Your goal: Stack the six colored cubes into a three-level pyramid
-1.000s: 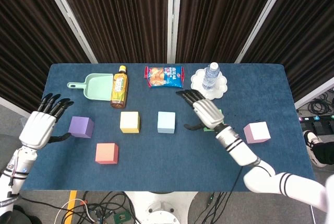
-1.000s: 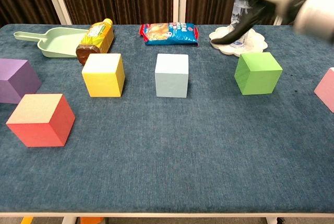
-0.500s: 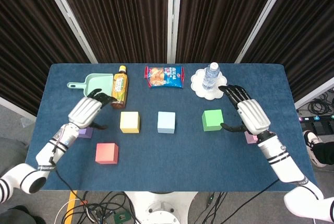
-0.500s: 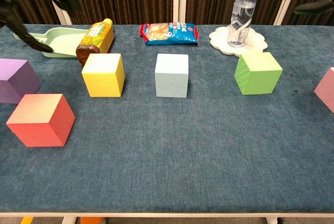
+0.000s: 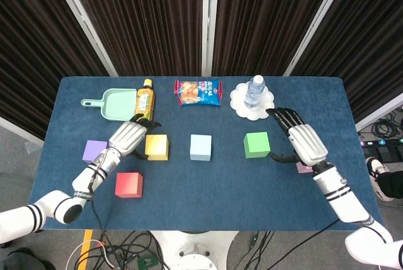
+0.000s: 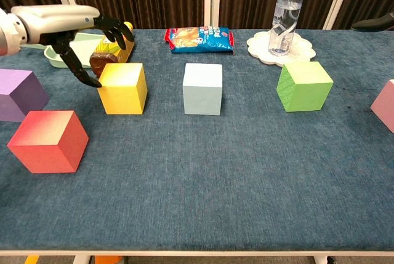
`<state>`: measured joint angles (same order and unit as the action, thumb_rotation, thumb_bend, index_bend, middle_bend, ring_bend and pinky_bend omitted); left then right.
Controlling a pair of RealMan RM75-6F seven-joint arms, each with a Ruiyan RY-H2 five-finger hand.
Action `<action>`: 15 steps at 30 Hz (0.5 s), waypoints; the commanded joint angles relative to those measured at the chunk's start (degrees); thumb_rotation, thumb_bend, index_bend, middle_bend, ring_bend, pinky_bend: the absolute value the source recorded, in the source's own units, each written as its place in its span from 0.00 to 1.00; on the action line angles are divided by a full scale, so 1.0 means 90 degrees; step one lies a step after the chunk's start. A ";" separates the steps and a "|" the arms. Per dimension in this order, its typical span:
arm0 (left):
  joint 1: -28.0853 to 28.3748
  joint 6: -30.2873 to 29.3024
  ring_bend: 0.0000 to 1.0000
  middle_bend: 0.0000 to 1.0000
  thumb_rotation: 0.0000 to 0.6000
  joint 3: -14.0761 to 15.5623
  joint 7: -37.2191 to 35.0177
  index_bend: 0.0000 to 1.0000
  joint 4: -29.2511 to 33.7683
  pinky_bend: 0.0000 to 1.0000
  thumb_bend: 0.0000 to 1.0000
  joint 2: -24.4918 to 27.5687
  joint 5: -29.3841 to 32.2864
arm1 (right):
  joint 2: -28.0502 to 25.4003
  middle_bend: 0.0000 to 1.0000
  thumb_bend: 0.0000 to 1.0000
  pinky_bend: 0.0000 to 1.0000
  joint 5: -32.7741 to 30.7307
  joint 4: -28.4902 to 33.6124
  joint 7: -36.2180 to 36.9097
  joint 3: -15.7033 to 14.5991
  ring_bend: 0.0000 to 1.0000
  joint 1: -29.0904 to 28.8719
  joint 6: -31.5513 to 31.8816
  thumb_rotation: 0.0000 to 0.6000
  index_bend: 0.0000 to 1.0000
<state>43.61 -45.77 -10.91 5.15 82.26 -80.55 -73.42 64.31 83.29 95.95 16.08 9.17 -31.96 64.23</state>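
Note:
Six cubes lie apart on the blue table: purple, coral red, yellow, light blue, green and pink. In the head view the pink cube is mostly hidden under my right hand. My left hand hovers at the yellow cube's left rear corner, fingers spread and curved, holding nothing. My right hand is spread just right of the green cube, thumb pointing at it, empty. Only its fingertip shows in the chest view.
Along the back stand a mint dustpan, a tea bottle, a snack bag and a water bottle on a white plate. The tea bottle is close behind my left hand.
My left hand travelled right from beside the purple cube to the yellow cube. My right hand swung from the table's middle to the right of the green cube, uncovering it.

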 commanded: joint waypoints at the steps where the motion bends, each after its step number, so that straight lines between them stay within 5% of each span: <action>1: 0.0047 0.0069 0.19 0.20 1.00 0.0062 0.0200 0.16 0.0023 0.10 0.00 -0.0077 0.0257 | 0.0035 0.08 0.12 0.00 -0.0059 -0.0020 -0.0003 0.0038 0.00 -0.0030 -0.0046 1.00 0.00; 15: 0.0197 -0.0010 0.19 0.24 1.00 0.0203 0.0909 0.16 -0.0364 0.10 0.00 -0.0621 0.0837 | 0.0176 0.08 0.12 0.00 -0.0120 -0.0175 0.0095 0.0016 0.00 -0.0009 -0.0109 1.00 0.00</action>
<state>45.16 -46.12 -9.17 13.31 79.25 -85.84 -66.22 65.85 82.14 94.45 16.84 9.36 -32.11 63.17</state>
